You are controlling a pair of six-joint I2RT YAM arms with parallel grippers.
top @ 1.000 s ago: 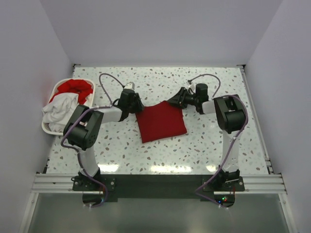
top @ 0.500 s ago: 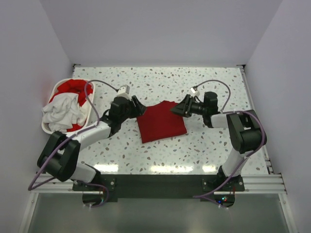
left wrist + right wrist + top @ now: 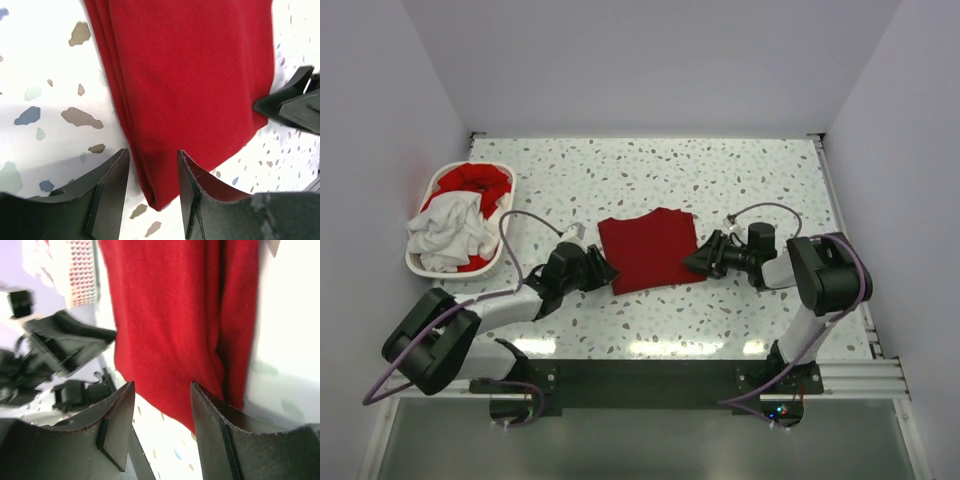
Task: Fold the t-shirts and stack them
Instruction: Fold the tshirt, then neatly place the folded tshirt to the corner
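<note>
A deep red t-shirt (image 3: 648, 250) lies folded in a rough square mid-table. My left gripper (image 3: 606, 272) is low at its near left corner; in the left wrist view the open gripper (image 3: 152, 170) straddles the corner of the layered red cloth (image 3: 190, 75) without closing on it. My right gripper (image 3: 691, 263) is low at the near right corner; in the right wrist view it (image 3: 162, 405) is open around the shirt's edge (image 3: 170, 315). More shirts, red (image 3: 475, 181) and white (image 3: 445, 225), sit in the basket.
A white plastic laundry basket (image 3: 496, 248) stands at the left edge of the speckled table (image 3: 740, 180); it also shows in the right wrist view (image 3: 82, 275). Each wrist view shows the opposite gripper across the shirt: the right one (image 3: 292, 102) and the left one (image 3: 65, 347).
Both grippers have moved from the shirt's far corners toward me to its near corners, ending low to the table. The folded shirt has stayed about where it was.
</note>
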